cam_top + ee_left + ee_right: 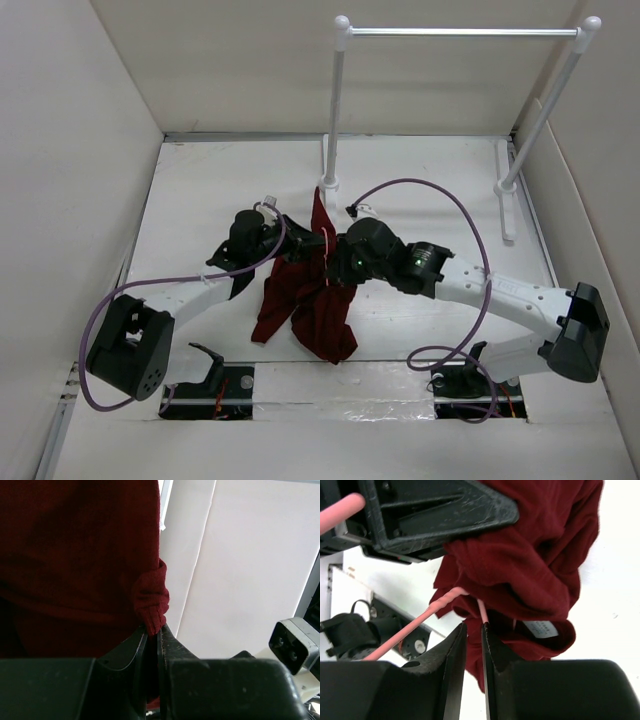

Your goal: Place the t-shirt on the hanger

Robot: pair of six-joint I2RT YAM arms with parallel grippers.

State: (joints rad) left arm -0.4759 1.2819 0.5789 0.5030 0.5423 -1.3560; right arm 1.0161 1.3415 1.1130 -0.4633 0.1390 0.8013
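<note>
The maroon t-shirt (312,305) hangs bunched between my two grippers above the table's middle. My left gripper (293,247) is shut on a fold of its cloth (150,605); the jaws (153,630) pinch it at their tips. My right gripper (336,266) is beside it on the right. In the right wrist view the pale pink hanger (412,624) shows its twisted neck and hook. One wire runs down into the nearly closed jaws (474,626). The t-shirt (530,555) drapes over the hanger, with its white tag (540,628) showing. The left gripper (435,510) is just above.
A rack with white posts (335,100) and a silver bar (460,32) stands at the back, and its feet (505,200) rest on the table. White walls close in the left, right and back. Purple cables (430,190) loop over both arms.
</note>
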